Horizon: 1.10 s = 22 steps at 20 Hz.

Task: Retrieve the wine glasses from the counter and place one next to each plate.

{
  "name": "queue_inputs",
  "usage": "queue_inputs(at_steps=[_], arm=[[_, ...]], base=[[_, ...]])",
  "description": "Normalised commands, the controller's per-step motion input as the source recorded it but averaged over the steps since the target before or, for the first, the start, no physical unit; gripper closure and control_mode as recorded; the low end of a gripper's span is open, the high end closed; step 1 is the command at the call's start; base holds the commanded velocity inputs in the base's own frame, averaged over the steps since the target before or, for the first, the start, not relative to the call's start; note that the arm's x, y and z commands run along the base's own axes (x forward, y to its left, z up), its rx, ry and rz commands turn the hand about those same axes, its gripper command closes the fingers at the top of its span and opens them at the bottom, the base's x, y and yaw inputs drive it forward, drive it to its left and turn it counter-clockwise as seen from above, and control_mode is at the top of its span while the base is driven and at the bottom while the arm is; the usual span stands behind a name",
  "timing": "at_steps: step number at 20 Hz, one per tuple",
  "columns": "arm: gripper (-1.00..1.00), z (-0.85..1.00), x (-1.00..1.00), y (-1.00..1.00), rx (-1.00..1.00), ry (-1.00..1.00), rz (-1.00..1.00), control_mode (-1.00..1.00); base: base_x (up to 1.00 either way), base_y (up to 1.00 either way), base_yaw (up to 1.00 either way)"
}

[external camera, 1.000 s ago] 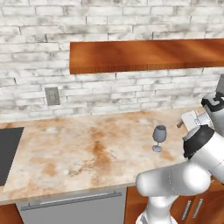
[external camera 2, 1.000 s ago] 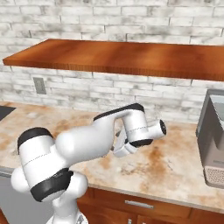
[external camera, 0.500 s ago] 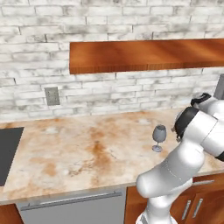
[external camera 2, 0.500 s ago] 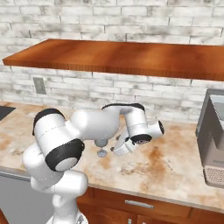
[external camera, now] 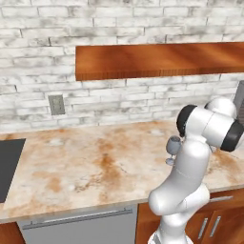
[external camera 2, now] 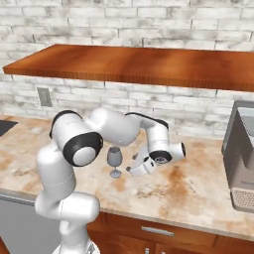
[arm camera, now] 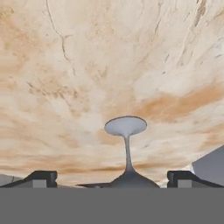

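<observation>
One grey translucent wine glass (external camera: 172, 148) (external camera 2: 114, 159) stands upright on the beige counter (external camera: 95, 167) (external camera 2: 188, 188). My gripper (external camera 2: 131, 164) hangs low just right of it in the right base view, pointing sideways at the glass. The hand view is rolled over, so the glass (arm camera: 127, 144) shows foot uppermost, with its bowl at the bottom edge. My gripper (arm camera: 113, 178) is open, with one dark fingertip (arm camera: 41, 177) on each side of the bowl, and neither touches it. The plates are out of view.
A wooden shelf (external camera: 157, 59) (external camera 2: 134, 64) runs along the brick wall above the counter. A grey appliance (external camera 2: 240, 168) stands at the counter's right end and a dark cooktop (external camera: 5, 167) at its left. A grey dishwasher front (external camera: 76, 228) is below.
The arm's elbow and upper links have swung round, from in front of the glass to clear of it in the right base view. The hand has stayed low beside the glass. The glass has not moved.
</observation>
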Motion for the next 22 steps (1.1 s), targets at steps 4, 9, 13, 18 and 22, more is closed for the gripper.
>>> queue_inputs(at_steps=[4, 9, 13, 18, 22], arm=[[-1.0, -0.21, 0.24, 0.0, 0.04, 0.0, 0.0, -1.0], [-1.0, -0.23, 0.15, 0.0, 0.03, 0.0, 0.0, -1.0], [-1.0, -0.16, 0.0, 0.0, 0.04, 0.04, 0.0, -1.0], [-1.0, -0.14, 0.0, 0.0, 0.05, 0.04, 0.0, -1.0], [-1.0, -0.12, 0.03, 0.1, 0.01, 0.02, 0.0, -1.0]], base=[[0.0, 0.0, 0.0], [0.0, 0.0, 0.0], [0.0, 0.0, 0.0], [0.0, 0.0, 0.0], [0.0, 0.0, 0.0]])
